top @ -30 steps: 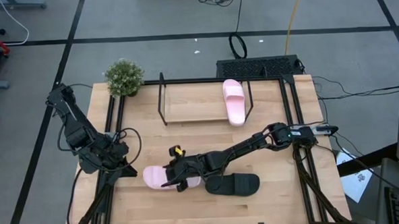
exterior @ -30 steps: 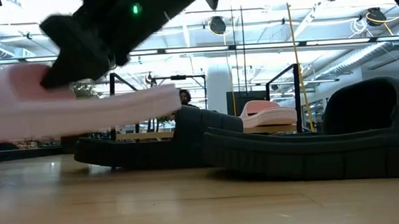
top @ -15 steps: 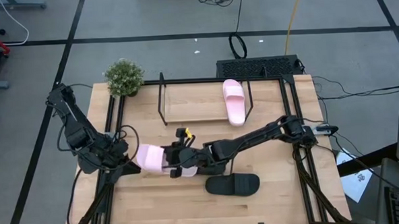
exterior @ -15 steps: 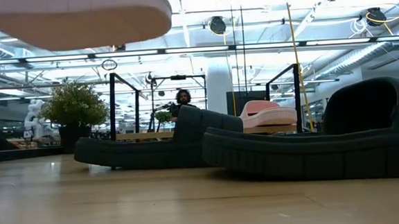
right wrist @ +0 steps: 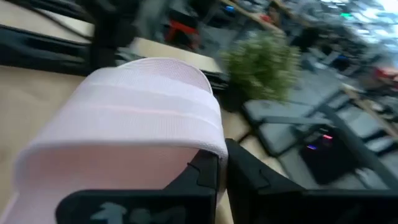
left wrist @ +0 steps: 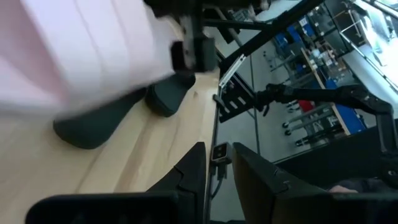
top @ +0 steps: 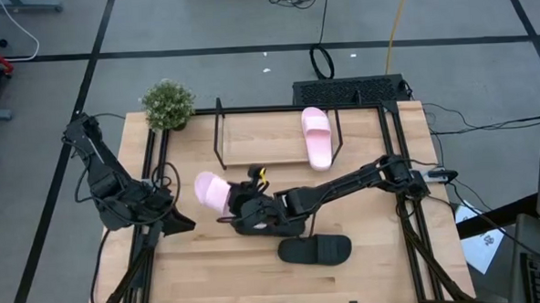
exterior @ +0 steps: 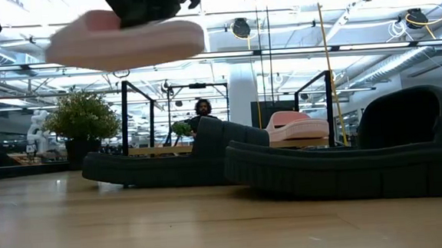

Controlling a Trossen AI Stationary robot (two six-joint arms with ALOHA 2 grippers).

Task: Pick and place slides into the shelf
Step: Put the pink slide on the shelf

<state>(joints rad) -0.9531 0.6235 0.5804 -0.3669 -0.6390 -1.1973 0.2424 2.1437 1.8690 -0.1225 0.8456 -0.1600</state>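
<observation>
While lifted, pink slide [top: 211, 191] (airborne) hangs in right claw [top: 242, 206].

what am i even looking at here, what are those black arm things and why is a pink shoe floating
Two robot arms work at a wooden table. The four pictures come from overhead, from table height, and from a camera on each wrist. The right gripper is shut on a pink slide, holding it in the air. The left gripper waits at the table's left side. A second pink slide lies on the shelf; a black slide lies on the table. A potted plant stands at a corner.
</observation>
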